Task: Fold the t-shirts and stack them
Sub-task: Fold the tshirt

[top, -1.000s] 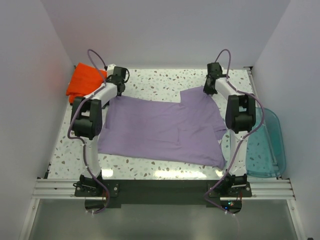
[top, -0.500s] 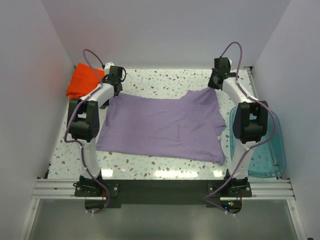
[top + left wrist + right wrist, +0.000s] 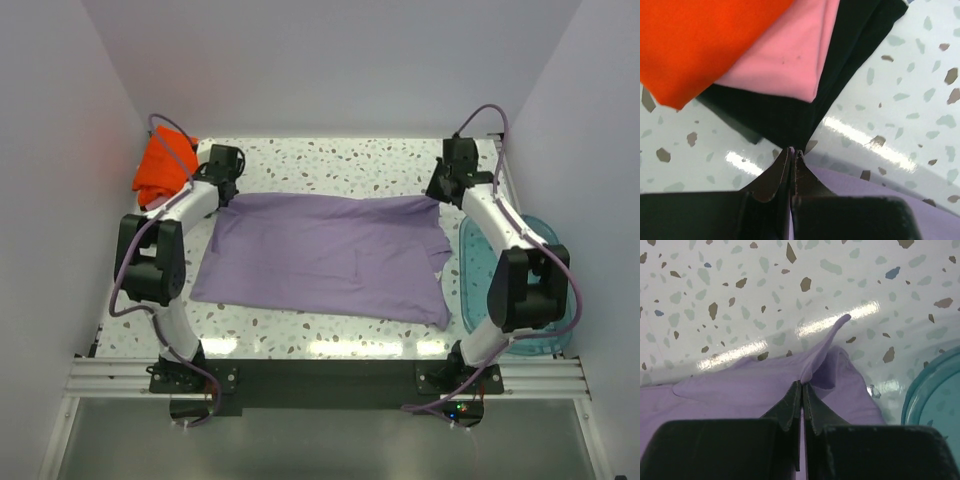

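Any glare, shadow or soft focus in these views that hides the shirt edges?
Top external: sharp and evenly lit; glare streaks along the table near edge, lavender t-shirt outline clear. Left wrist: glare bars on the terrazzo, the left gripper a dark, soft mass. Right wrist: two glare streaks beside the pinched cloth; the right gripper underexposed.

The spread t-shirt lies across the middle of the worktop, its far edge held up by both grippers. Just beyond its far-left corner, by the left wall, sits the stack of folded t-shirts, one on another. The bin lies just beside its right edge.
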You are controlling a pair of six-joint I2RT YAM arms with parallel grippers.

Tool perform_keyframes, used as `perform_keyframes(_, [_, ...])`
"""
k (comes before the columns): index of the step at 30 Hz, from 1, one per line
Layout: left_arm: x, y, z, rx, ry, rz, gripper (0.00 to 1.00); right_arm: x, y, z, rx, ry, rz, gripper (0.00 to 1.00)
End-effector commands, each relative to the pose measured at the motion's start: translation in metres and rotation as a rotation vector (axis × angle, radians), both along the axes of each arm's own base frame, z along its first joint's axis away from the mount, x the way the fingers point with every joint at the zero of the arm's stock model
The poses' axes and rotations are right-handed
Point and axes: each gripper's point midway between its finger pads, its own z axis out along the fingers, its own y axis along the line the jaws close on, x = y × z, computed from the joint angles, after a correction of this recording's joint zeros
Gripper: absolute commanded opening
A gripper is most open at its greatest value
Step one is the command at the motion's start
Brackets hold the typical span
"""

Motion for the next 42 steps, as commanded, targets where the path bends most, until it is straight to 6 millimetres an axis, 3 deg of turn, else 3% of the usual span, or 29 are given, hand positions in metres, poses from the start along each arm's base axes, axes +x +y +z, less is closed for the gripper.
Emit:
perform_keyframes(1, [-0.012,0.012,0.02,-0.019,-0.067,0.073,0.0,-0.016,-0.001,0.025,0.034,-0.073,-0.023,0.0])
perform_keyframes(3, [-0.025,0.014,0.016,-0.027,-0.058,0.086,0.0,-0.031,0.0,0.017,0.045,-0.052,-0.021,0.0])
perform_keyframes(5, [-0.039,0.016,0.013,-0.029,-0.049,0.096,0.0,-0.042,0.001,0.021,0.062,-0.066,-0.023,0.0])
perform_keyframes(6, [-0.043,0.017,0.012,-0.033,-0.049,0.108,0.0,-0.051,0.002,0.012,0.069,-0.043,-0.021,0.0])
perform_keyframes(8, [-0.057,0.02,0.008,-0.032,-0.029,0.128,0.0,-0.062,0.004,0.016,0.091,-0.056,-0.019,0.0])
perform_keyframes(9, [-0.061,0.021,0.007,-0.037,-0.027,0.146,0.0,-0.071,0.006,0.007,0.101,-0.036,-0.015,0.0])
perform_keyframes(11, [-0.075,0.023,0.003,-0.043,-0.014,0.155,0.0,-0.081,0.008,0.01,0.117,-0.051,-0.011,0.0])
perform_keyframes(15, [-0.098,0.022,-0.011,-0.077,0.007,0.183,0.0,-0.107,0.01,-0.008,0.14,-0.008,-0.007,0.0])
perform_keyframes(20, [-0.122,0.021,-0.029,-0.116,0.024,0.196,0.0,-0.128,0.015,-0.016,0.175,-0.004,0.007,0.0])
perform_keyframes(27, [-0.141,0.023,-0.041,-0.16,0.028,0.223,0.0,-0.146,0.024,-0.034,0.232,0.025,0.023,0.01])
perform_keyframes(28, [-0.142,0.023,-0.041,-0.173,0.025,0.223,0.0,-0.148,0.027,-0.035,0.246,0.031,0.033,0.04])
perform_keyframes(29, [-0.145,0.025,-0.039,-0.188,0.004,0.23,0.02,-0.149,0.027,-0.034,0.248,0.026,0.031,0.17])
perform_keyframes(30, [-0.146,0.024,-0.037,-0.206,-0.01,0.224,0.06,-0.152,0.025,-0.036,0.238,0.036,0.023,0.25])
perform_keyframes(31, [-0.143,0.025,-0.027,-0.226,-0.058,0.226,0.19,-0.154,0.024,-0.035,0.234,0.037,0.025,0.33])
perform_keyframes(32, [-0.145,0.026,-0.027,-0.235,-0.067,0.222,0.28,-0.154,0.024,-0.031,0.231,0.025,0.03,0.49])
perform_keyframes(34, [-0.141,0.025,-0.014,-0.253,-0.115,0.198,0.34,-0.155,0.023,-0.024,0.223,0.011,0.04,0.61])
perform_keyframes(38, [-0.137,0.022,0.005,-0.265,-0.173,0.17,0.39,-0.147,0.02,-0.012,0.195,-0.02,0.046,0.63])
perform_keyframes(42, [-0.125,0.003,0.012,-0.282,-0.182,0.093,0.38,-0.127,0.02,-0.011,0.152,0.007,0.058,0.62])
